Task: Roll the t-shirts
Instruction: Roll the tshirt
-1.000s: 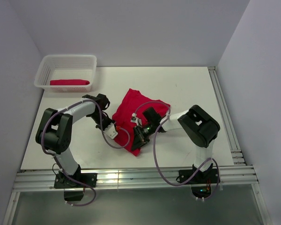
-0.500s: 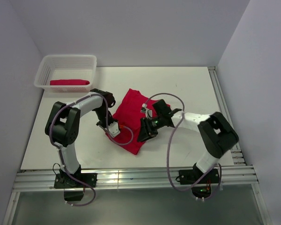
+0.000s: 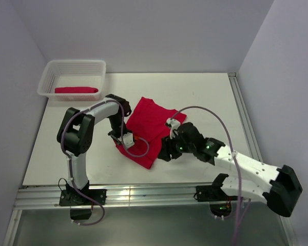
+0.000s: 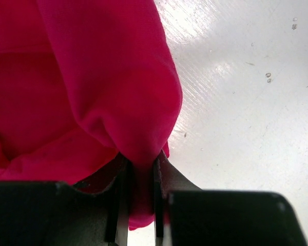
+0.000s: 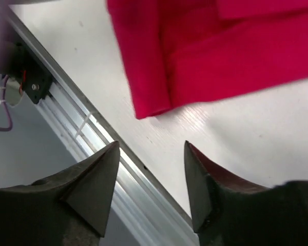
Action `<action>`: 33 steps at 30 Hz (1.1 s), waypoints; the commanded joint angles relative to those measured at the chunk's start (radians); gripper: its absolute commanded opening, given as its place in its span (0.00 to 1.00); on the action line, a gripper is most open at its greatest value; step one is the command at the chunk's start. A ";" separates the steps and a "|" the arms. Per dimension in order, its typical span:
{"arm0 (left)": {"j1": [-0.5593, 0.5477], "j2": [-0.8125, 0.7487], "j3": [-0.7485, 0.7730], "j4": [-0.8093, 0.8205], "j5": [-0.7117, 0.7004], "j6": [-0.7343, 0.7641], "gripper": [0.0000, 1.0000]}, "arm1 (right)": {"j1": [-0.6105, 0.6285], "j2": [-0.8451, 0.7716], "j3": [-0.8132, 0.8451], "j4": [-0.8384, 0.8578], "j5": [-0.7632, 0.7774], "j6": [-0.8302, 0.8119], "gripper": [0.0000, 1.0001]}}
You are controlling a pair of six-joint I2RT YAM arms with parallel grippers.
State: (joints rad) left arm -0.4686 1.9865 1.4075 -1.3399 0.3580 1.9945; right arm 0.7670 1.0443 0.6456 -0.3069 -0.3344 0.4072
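Tabletop [image 3: 205, 97] carrying one crimson t-shirt [image 3: 151, 120], lying partly folded at centre; white basket [image 3: 49, 72], far left corner, holding a second t-shirt [image 3: 76, 90], already rolled; left fingers [image 4: 116, 205] pinching a fold at its near-left edge; right fingers [image 5: 95, 179], having just released the cloth, standing apart, backing off its near-right edge; regrasp probably coming.

**Robot work cell, most likely in a research laboratory, though little beyond the enclosure is visible.** A white table [image 3: 205, 92] is boxed in by plain pale walls [image 3: 143, 36] on the left, far and right. Aluminium rails [image 3: 143, 197] line the near edge, with another along the right side. The left arm [image 3: 77, 136] and right arm [image 3: 246, 166] are bolted there, purple cables [image 3: 197, 107] looping loose. A white lattice basket [image 3: 74, 62] stands far left.
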 commanded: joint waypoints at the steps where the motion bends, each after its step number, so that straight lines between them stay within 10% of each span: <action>1: -0.018 0.051 0.008 -0.031 -0.017 0.322 0.00 | 0.161 -0.120 -0.012 0.037 0.383 0.019 0.62; 12: -0.022 0.098 0.054 -0.030 0.030 0.254 0.00 | 0.754 0.369 0.401 -0.231 1.008 0.047 0.69; 24: -0.025 0.097 0.050 -0.027 0.042 0.263 0.00 | 0.833 0.928 0.877 -0.618 1.210 0.091 0.85; 33: -0.027 0.107 0.079 -0.031 0.042 0.265 0.00 | 0.781 1.034 0.841 -0.572 1.278 0.038 0.76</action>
State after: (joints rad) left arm -0.4797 2.0537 1.4826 -1.3991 0.3683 1.9770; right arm 1.5761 2.0792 1.4952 -0.8871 0.8509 0.4515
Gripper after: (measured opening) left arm 0.212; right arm 0.754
